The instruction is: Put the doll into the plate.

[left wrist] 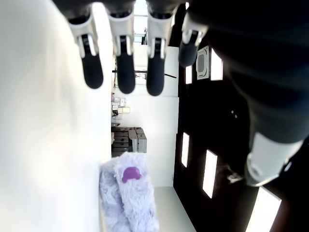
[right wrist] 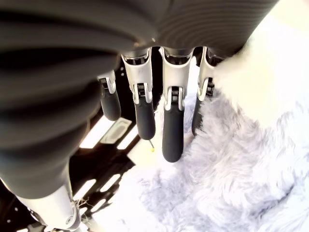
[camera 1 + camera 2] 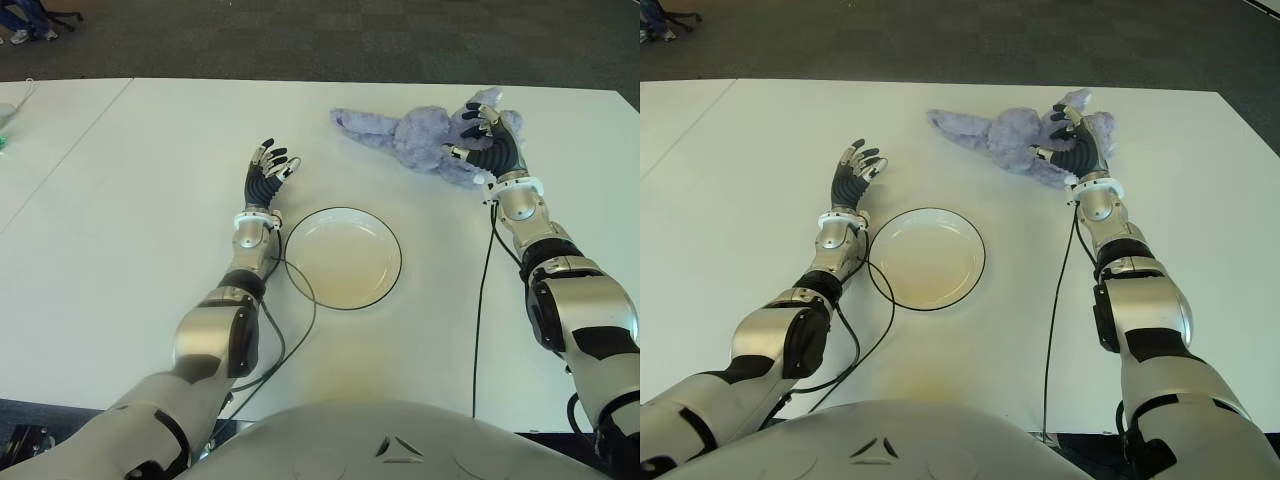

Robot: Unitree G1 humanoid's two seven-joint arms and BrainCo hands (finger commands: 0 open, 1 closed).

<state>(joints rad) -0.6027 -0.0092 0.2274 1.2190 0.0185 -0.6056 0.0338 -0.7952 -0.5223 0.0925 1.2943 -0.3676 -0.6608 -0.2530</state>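
Observation:
The doll (image 3: 410, 135), a fluffy lilac plush, lies on the white table (image 3: 120, 220) near its far right side. My right hand (image 3: 470, 132) sits over the doll's right end, its fingers (image 2: 172, 130) stretched out against the fur (image 2: 231, 169) and not closed around it. The round white plate (image 3: 343, 257) with a dark rim stands near the table's middle, with nothing in it. Just left of the plate is my left hand (image 3: 268, 168), fingers (image 1: 120, 63) spread and holding nothing. The left wrist view shows the doll (image 1: 128, 193) farther off.
Black cables (image 3: 480, 300) run along both arms over the table; one loops by the plate's left rim. The table's far edge meets dark carpet (image 3: 300, 40). A person's feet (image 3: 25, 25) show at the far left. A seam (image 3: 70, 150) crosses the table's left part.

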